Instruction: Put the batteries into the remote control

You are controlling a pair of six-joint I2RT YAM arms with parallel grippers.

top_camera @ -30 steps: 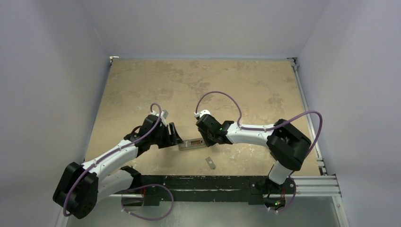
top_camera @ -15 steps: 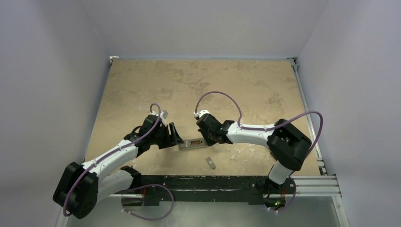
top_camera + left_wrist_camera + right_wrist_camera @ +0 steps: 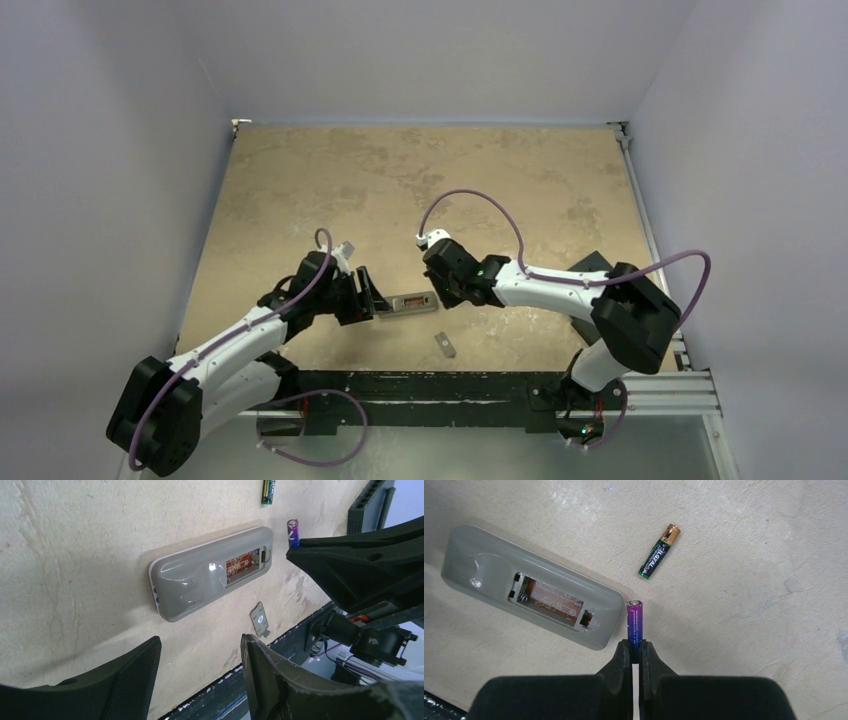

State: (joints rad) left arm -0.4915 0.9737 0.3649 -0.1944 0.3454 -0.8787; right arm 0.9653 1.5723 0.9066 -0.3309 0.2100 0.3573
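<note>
Purple battery (image 3: 634, 620) between jaws of right gripper (image 3: 635, 649) — beside remote (image 3: 489, 575)

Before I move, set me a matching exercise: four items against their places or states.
1 slim purple cylindrical battery
2 dark cylindrical battery with brassy end
3 slim grey-backed plastic remote control
4 small flat grey cover piece

A face down, recess open
B loose, beyond the remote
C pinched in right end effector
D flat near front edge of table

Pairs: 1-C, 2-B, 3-A, 4-D
</note>
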